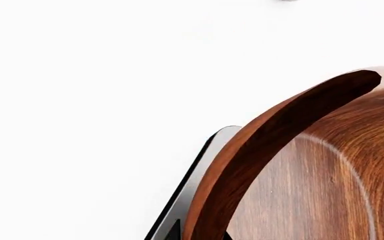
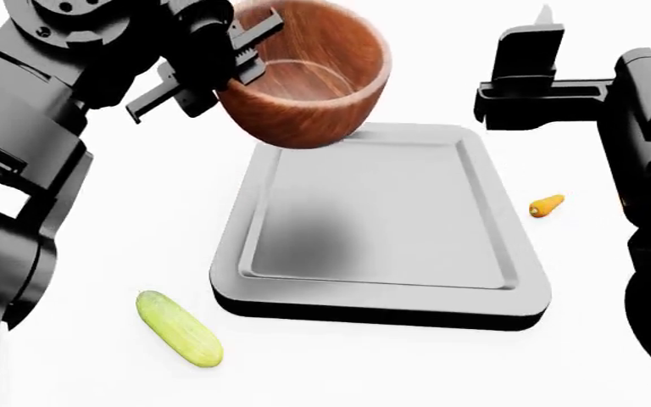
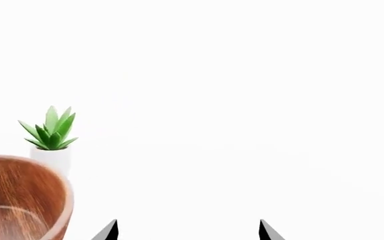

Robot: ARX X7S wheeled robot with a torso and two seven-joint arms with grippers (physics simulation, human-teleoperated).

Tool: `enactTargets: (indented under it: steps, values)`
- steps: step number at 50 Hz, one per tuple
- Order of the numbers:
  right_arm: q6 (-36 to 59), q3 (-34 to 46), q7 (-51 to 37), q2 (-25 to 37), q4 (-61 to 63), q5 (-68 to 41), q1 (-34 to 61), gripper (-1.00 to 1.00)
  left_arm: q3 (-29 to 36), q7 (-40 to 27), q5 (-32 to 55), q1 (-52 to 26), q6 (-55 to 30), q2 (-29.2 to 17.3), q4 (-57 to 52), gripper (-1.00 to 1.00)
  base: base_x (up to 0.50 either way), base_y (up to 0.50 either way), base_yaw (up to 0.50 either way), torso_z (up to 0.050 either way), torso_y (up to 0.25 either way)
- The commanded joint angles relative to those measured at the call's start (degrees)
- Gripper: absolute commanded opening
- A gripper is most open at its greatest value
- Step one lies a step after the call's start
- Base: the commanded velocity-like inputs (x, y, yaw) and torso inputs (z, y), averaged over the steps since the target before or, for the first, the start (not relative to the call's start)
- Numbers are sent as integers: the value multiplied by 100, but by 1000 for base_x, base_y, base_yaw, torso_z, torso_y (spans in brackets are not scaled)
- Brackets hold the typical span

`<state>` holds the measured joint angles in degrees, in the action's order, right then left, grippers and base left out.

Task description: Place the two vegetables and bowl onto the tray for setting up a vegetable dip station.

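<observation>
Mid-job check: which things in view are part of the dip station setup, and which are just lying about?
Part of the job:
- wooden bowl, held above the tray by the left gripper
- grey tray
- cucumber, on the table
- carrot, on the table

Just lying about:
- potted plant

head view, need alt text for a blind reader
The left end effector grips the rim of a wooden bowl held over a grey tray. A cucumber and carrot lie beside the tray.
</observation>
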<state>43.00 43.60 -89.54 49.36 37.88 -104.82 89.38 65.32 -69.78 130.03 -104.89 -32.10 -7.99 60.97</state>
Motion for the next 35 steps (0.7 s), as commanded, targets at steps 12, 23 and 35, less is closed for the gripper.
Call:
enactTargets:
  steps: [12, 23, 35]
  values:
    - [-652, 727, 102, 367, 76, 69, 296, 100, -18, 44, 71, 253, -12, 394, 124, -100, 0, 0, 0, 0, 0]
    - [-723, 812, 154, 331, 59, 131, 274, 100, -5, 324, 149, 306, -81, 693, 564, -100, 0, 0, 0, 0, 0]
    - [-774, 852, 190, 355, 72, 155, 272, 100, 1720, 1060, 1820, 367, 341, 798, 855, -100, 0, 0, 0, 0, 0]
